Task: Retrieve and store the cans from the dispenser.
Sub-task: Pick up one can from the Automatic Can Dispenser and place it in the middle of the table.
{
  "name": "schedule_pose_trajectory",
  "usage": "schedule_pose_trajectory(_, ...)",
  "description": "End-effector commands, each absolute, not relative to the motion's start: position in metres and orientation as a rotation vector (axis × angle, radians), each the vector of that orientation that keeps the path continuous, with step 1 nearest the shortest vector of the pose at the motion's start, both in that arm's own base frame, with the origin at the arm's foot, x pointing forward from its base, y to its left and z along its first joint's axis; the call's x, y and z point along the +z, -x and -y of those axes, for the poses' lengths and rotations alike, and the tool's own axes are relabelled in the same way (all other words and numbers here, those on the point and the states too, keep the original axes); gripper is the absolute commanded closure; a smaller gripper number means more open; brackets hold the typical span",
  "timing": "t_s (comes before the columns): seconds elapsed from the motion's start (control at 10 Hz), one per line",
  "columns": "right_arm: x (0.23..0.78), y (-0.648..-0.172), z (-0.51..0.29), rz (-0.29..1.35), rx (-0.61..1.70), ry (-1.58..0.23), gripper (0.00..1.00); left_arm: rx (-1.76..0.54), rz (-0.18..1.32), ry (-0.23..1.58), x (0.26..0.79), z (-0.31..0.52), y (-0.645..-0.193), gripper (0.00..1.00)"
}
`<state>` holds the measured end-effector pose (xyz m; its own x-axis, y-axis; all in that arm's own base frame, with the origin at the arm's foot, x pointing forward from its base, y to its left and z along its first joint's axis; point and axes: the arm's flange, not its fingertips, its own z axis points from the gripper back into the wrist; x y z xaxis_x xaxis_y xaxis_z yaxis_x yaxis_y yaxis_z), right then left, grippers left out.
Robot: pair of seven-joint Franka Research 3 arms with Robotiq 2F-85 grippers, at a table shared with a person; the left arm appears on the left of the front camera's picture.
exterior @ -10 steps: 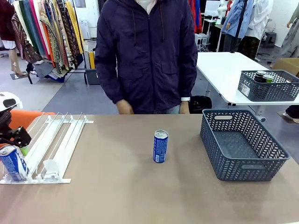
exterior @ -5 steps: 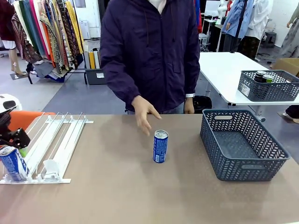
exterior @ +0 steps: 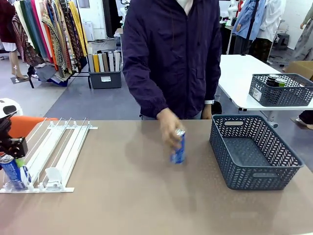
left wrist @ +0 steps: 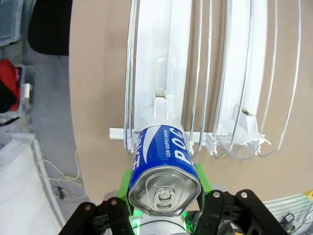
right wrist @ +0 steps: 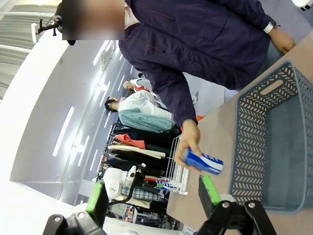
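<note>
Front view: found the table [exterior: 122,210] bearing the dispenser [exterior: 61,147]. Saw a grey mesh basket [exterior: 254,181] well right of the dispenser, bare floor showing. Between dispenser and basket, caught the person's hand [exterior: 168,128] curled round a tilted blue can [exterior: 179,151]. Noted the left gripper [left wrist: 164,188] pinched onto a second blue can [left wrist: 161,154] at the dispenser's front bar, the right gripper [right wrist: 152,193] gaping, empty.
</note>
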<state>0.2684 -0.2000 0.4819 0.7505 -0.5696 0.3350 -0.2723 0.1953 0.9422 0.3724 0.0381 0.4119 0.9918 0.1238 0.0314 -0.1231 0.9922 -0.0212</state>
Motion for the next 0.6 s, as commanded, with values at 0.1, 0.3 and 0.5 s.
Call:
schedule_pose_trajectory(0.1, 0.487, -0.271, 0.2, 0.776, -0.242, -1.416, 0.0, 0.15, 0.051, 0.0, 0.402, -0.04, -0.359, 1.0)
schedule_pose_trajectory(0.3, 0.487, -0.271, 0.2, 0.776, -0.242, -1.416, 0.0, 0.155, 0.068, 0.006, 0.407, -0.043, -0.359, 1.0)
schedule_pose_trajectory(0.5, 0.487, -0.271, 0.2, 0.776, -0.242, -1.416, 0.0, 0.147, 0.115, -0.011, 0.433, -0.044, -0.349, 1.0)
